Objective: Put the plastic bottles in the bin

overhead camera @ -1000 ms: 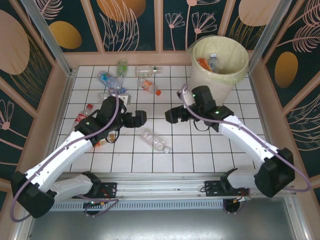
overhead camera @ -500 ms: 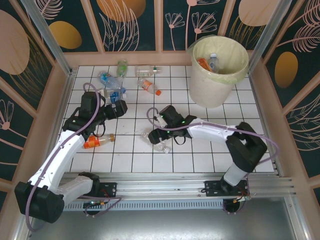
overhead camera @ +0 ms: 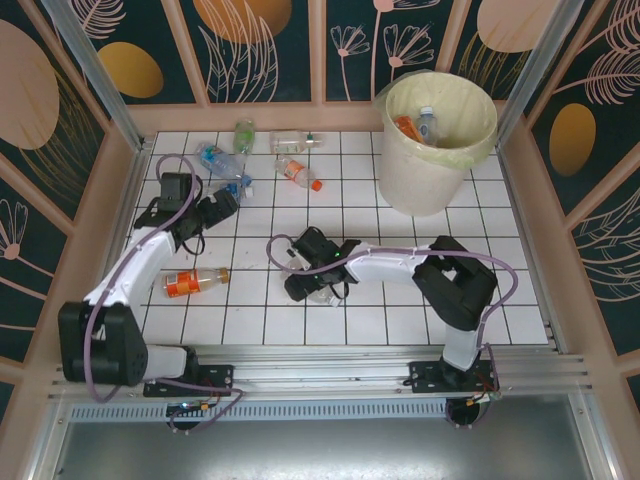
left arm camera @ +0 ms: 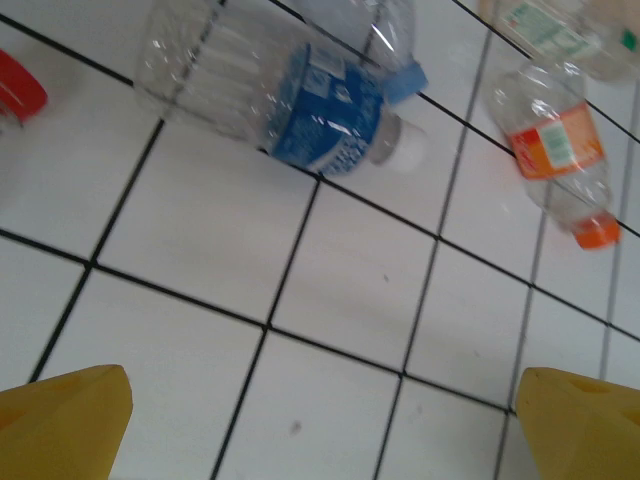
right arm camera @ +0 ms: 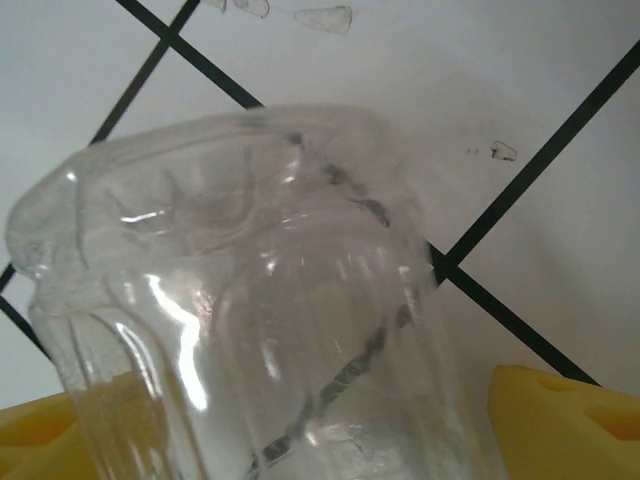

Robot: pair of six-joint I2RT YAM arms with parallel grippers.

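A clear unlabelled plastic bottle lies on the tiles at front centre. My right gripper is down over it, open. Its yellow fingers stand either side of the bottle, with a gap on the right side. My left gripper hovers open above bare tile, just short of a blue-labelled bottle. An orange-labelled bottle lies beyond it to the right. The cream bin stands at the back right with two bottles inside.
More bottles lie along the back left: a green-capped one, a clear one and a blue one. An orange bottle lies by the left arm. Wooden walls ring the tiled floor.
The right arm swung from beside the bin across to the clear bottle at front centre and lowered over it. The left arm pulled back left toward the blue-labelled bottles.
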